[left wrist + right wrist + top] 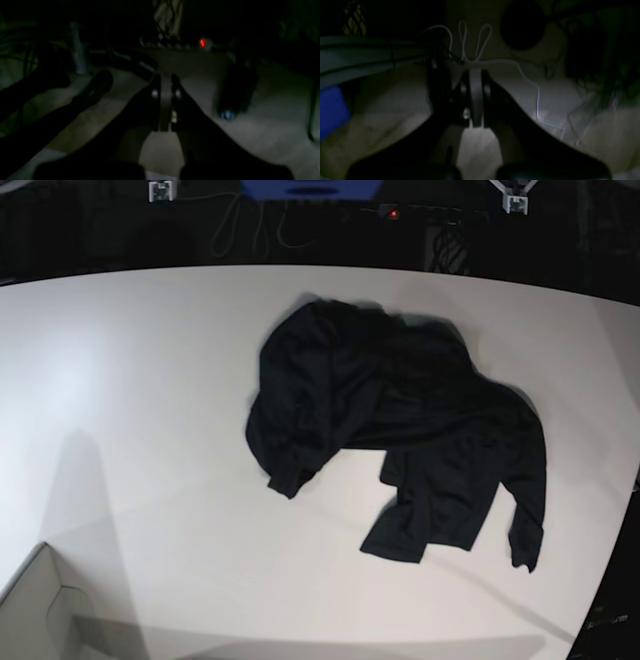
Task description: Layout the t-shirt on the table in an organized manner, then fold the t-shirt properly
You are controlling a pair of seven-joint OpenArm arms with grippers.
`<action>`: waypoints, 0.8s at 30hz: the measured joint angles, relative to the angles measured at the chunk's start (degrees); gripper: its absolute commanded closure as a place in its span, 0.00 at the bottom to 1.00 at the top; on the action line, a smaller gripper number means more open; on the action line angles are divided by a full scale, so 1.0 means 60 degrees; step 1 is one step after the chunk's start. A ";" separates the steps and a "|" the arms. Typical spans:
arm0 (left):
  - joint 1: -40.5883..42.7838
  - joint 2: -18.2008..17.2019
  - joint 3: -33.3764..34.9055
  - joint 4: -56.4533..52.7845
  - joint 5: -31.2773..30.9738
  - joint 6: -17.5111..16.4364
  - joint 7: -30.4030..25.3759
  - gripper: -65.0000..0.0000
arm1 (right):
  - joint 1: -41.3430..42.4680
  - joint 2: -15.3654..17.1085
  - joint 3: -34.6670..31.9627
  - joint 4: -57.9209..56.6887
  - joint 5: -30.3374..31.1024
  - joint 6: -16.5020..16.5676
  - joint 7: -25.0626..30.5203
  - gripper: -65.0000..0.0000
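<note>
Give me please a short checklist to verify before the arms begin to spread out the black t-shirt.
1. T-shirt wholly on the table: ok, no part hangs over the edge.
2. T-shirt laid flat: not ok, it is crumpled and folded over itself.
3. Sleeves found: cannot tell, the folds hide which part is which.
4. Left gripper empty: ok, jaws shut on nothing.
5. Right gripper empty: ok, jaws shut on nothing.
6. Arms away from the cloth: ok, only their tips show at the top edge of the base view.
</note>
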 measured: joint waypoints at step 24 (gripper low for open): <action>0.2550 0.1486 -0.3625 0.6870 -0.0007 0.0036 0.0022 1.00 | 0.0339 0.0288 -0.0608 0.6284 0.0601 0.0004 -0.2725 1.00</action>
